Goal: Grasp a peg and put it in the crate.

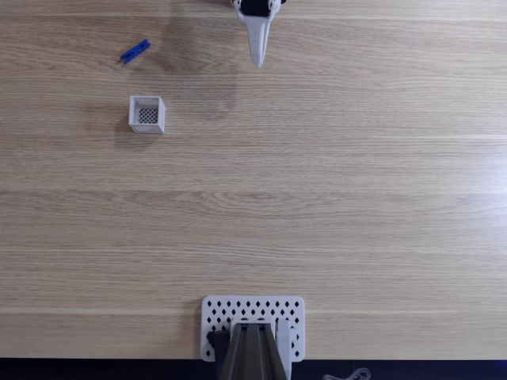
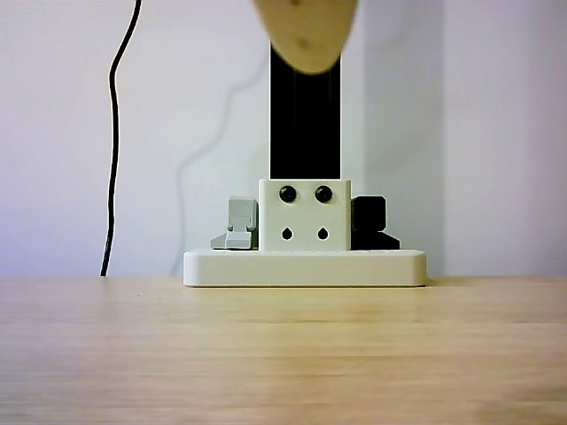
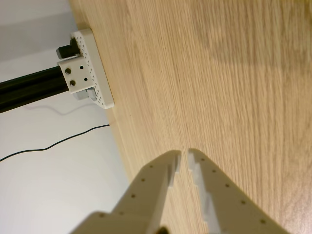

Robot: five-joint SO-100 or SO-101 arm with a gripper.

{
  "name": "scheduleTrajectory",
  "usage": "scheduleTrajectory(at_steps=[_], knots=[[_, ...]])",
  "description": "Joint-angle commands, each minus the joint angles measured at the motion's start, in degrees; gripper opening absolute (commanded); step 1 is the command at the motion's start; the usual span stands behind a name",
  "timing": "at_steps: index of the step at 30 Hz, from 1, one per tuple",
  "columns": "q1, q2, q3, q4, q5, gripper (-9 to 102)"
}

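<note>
The fingers point(image 3: 170, 168) stand almost pressed together in the wrist view, only a thin slit between their tips, and they pinch nothing. They rise from the bottom of that frame, pale and dotted with small holes, over bare wood. In the fixed view the gripper point(image 1: 257, 59) comes down from the top edge, just right of centre, tapering to one white point above the table.

The peg point(image 1: 135, 51) lies flat in the upper left of the fixed view, bright blue and slanted, its right end higher in the frame. It is well apart from the gripper, with open wood between them. The crate point(image 1: 147, 114) sits just below the peg, near it but not touching, upright, its dark mesh bottom showing through the open top.

The table point(image 1: 356, 198) is light wood with grain running across the frame. At the bottom centre of the fixed view a white perforated plate point(image 1: 253, 310) lies at the table's edge and carries a dark post. In the other view the plate point(image 2: 305, 266) stands at centre, with a white block point(image 2: 305, 215) and a black upright post point(image 2: 305, 124) on it. A black cable point(image 2: 115, 133) hangs along the wall at the left. The plate point(image 3: 95, 73) also sits in the upper left of the wrist view.
</note>
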Motion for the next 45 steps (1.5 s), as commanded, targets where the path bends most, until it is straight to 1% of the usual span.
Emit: scheduleTrajectory(at_steps=[1, 24, 28, 31, 37, 41, 45], knots=[[-0.5, 1.1, 0.1, 0.0, 0.6, -1], [-0.8, 0.9, 0.1, -0.5, 0.4, -1], [-0.8, -2.6, -1.5, -0.6, -0.4, -1], [0.2, -10.4, -4.8, -0.7, -7.6, -1], [1.9, -31.7, -16.1, -0.6, -31.0, -1], [8.6, -45.4, -26.2, -0.5, -44.6, -1], [19.5, -55.5, -36.9, -0.8, -55.6, -1]])
